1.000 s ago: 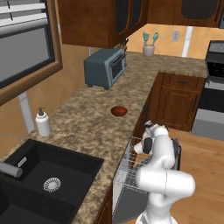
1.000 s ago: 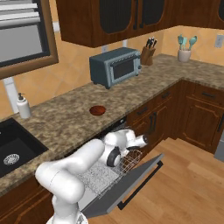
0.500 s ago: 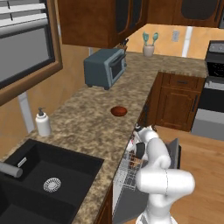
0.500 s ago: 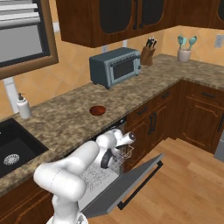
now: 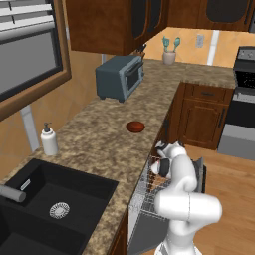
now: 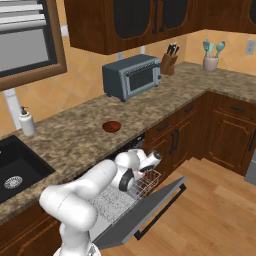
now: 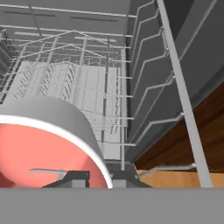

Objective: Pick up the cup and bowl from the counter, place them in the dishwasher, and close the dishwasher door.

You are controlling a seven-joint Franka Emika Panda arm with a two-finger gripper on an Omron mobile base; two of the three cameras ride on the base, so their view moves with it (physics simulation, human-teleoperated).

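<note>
Hand view looks straight down into the dishwasher's wire rack (image 7: 100,92), with the cup (image 7: 48,140) large at the lower left, red inside showing, right at the finger tips. Over the last second the arm has shifted, low at the rack, in toward the dishwasher and partly back out, and the gripper (image 6: 146,169) looks to be starting to part; whether the jaws have let go of the cup yet I cannot tell. That suggests the cup is being set down, leaving the bowl and the door to do. One cup, in the rack; one bowl (image 5: 135,127), alone on the counter (image 5: 94,149) near the toaster oven (image 5: 119,77); one dishwasher door (image 6: 150,210), hanging open.
</note>
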